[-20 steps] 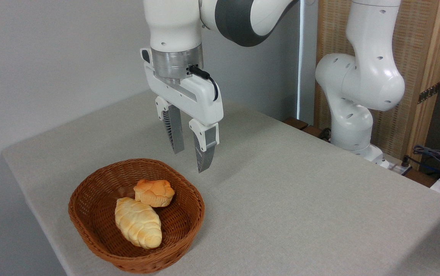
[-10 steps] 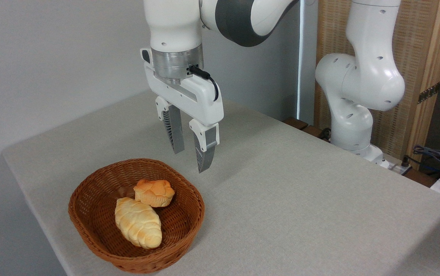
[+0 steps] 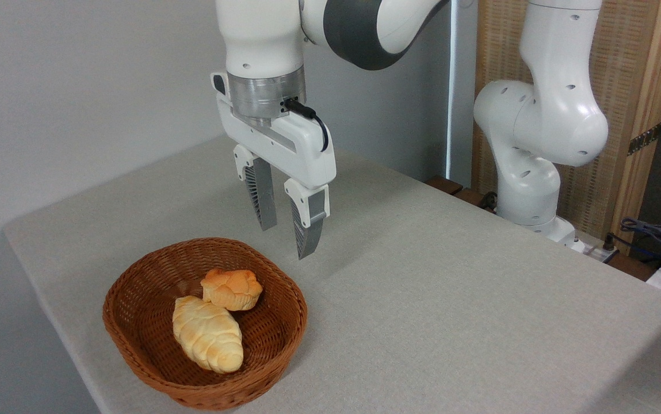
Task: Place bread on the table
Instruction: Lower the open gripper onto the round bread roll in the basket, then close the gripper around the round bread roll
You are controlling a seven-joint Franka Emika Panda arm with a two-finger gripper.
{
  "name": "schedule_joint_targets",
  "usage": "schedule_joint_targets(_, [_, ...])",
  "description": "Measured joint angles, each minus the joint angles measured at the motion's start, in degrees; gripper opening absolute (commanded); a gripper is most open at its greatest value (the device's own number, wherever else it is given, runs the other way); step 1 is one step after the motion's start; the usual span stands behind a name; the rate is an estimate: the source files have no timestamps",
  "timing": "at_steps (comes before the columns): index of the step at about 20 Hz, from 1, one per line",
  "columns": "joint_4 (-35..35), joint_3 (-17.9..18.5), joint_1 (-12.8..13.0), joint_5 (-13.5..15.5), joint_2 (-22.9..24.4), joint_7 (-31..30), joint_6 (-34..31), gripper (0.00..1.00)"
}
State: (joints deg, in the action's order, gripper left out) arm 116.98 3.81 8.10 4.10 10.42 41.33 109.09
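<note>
Brown woven wicker forms the first item we record at the left: 1 basket point(image 3: 152, 339), round-cornered, resting on the table point(image 3: 451, 299) near its front left edge. Inside it we count 2 pieces of bread. The loaf point(image 3: 207, 333), longer, paler yellow and braided, lies along the basket floor toward the front. The bread point(image 3: 232, 288), a small orange-golden bun with a lumpy, ridged top, sits behind and just to the right of the loaf, touching its upper end and leaning toward the basket's right wall. We note it inside the basket, not on the cloth. Next to the right, and higher, we list 1 gripper point(image 3: 287, 241), white-bodied with 2 grey ribbed fingers point(image 3: 309, 233) pointing down. The fingers stand apart with clear space between them and nothing held. The gripper hangs in the air above the table, beyond the basket's far right rim and well above the bun, touching neither. Above it we see a metal wrist ring with a black cable looped at its side, then the white and grey arm point(image 3: 359, 29) running out of the top of the view. The table itself is light grey-beige, cloth-like, with rounded corners, spreading to the right. Further right stands the arm's white base column point(image 3: 537, 149), before a wood-framed woven panel point(image 3: 635, 86). At the far right edge we record a tangle of dark cables point(image 3: 652, 236).
</note>
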Motion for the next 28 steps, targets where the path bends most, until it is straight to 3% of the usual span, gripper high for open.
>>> schedule_joint_targets(8, [0.0, 0.1, -0.3, 0.0, -1.0, 0.0, 4.5, 1.0])
schedule_joint_targets(18, [0.0, -0.9, 0.9, 0.1, -8.7, 0.0, 15.2, 1.0])
schedule_joint_targets(23, [0.0, -2.1, 2.3, 4.1, -11.3, 0.0, 17.7, 1.0])
schedule_joint_targets(28, [0.0, -2.7, 2.6, 4.6, -12.2, 0.0, 17.7, 0.99])
